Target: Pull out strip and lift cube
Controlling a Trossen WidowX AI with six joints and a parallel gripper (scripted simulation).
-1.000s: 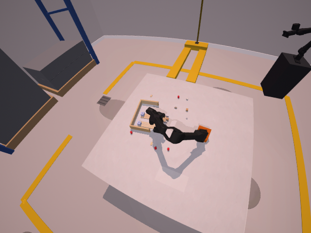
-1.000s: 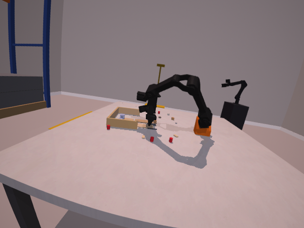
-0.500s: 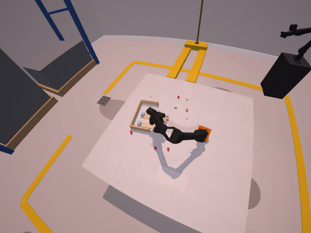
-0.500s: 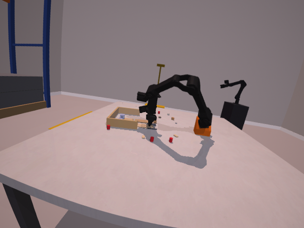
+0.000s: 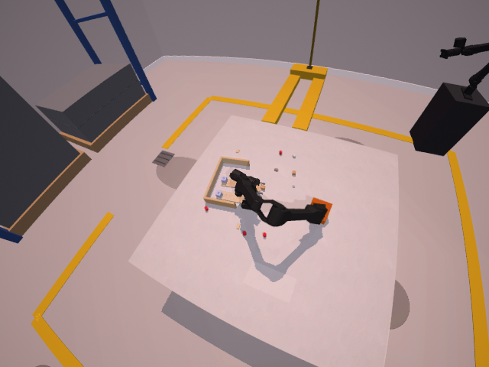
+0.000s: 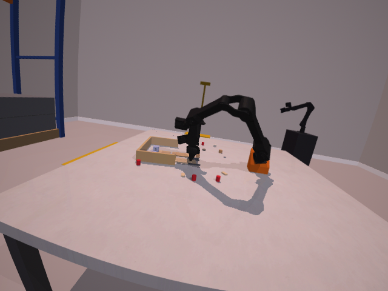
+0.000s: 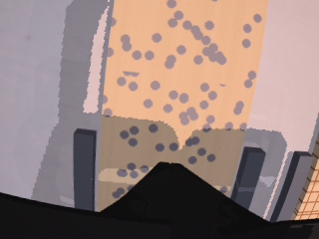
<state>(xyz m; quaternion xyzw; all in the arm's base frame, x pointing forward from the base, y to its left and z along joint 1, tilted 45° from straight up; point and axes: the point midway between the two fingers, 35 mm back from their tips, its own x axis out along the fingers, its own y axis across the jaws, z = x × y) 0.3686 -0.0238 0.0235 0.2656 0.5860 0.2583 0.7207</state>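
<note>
My gripper [image 6: 191, 160] [image 7: 167, 173] is shut and empty. Its tips are low over the outer part of a dotted strip [image 7: 150, 65] [image 5: 230, 196], between two dark rails [image 7: 85, 169] [image 7: 249, 174]. Whether they touch the strip is unclear. A second strip [image 5: 228, 183] lies beyond it; a grid-patterned strip [image 7: 311, 201] shows at the wrist view's right edge. Two pale blue cubes with dark marks, one [image 5: 224, 180] by the far strip's inner end and one [image 5: 218, 193] by the near strip's, are inside the frame. The arm hides the strips' middles, and the marks are too small to read.
A low wooden frame [image 5: 213, 180] [image 6: 155, 157] with an open side surrounds the cubes. A small orange block [image 5: 263, 186] is near the far strip's outer end. Red cylinders [image 5: 244, 232] [image 5: 264, 234] [image 5: 205, 208] and small pieces [image 5: 293, 173] lie around on the table [image 5: 335, 276].
</note>
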